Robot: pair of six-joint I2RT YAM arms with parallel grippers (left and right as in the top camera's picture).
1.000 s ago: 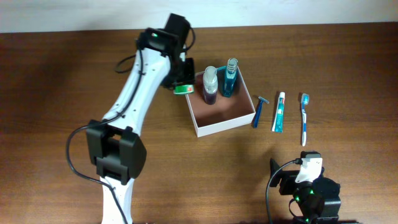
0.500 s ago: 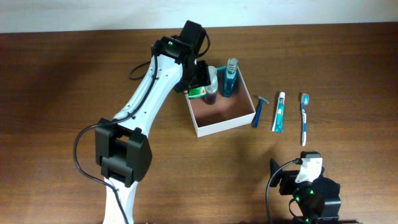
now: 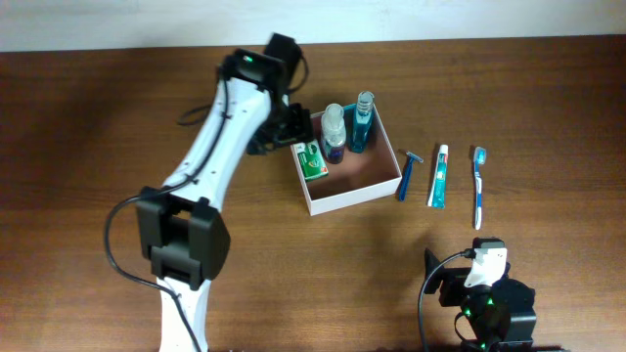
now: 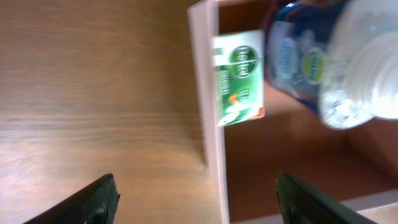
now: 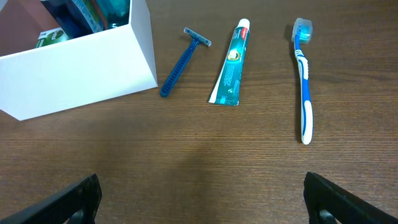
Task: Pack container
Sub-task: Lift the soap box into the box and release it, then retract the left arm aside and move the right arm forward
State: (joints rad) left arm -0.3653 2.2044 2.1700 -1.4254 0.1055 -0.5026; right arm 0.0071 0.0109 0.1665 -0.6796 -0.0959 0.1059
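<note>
The container [image 3: 354, 197] is a white square box with a reddish-brown inside, standing mid-table. In it stand a clear bottle [image 3: 335, 130] and a blue bottle [image 3: 363, 121]. A small green packet [image 3: 312, 161] lies flat against its left wall. My left gripper [image 3: 291, 135] hovers open just outside the box's far left corner and holds nothing. In the left wrist view the green packet [image 4: 239, 78] rests inside the box wall [image 4: 208, 93], ahead of my open left gripper [image 4: 199, 205]. My right gripper [image 5: 202, 199] is open and empty, low over bare wood.
Right of the box lie a blue razor [image 3: 406, 174], a toothpaste tube [image 3: 439, 176] and a blue toothbrush [image 3: 478, 186], side by side. The right arm's base [image 3: 484, 293] sits at the table's near right edge.
The left gripper carried the green packet over the box, opened and let it go. The packet now lies in the container and the gripper has drawn back left. The right arm stayed still.
</note>
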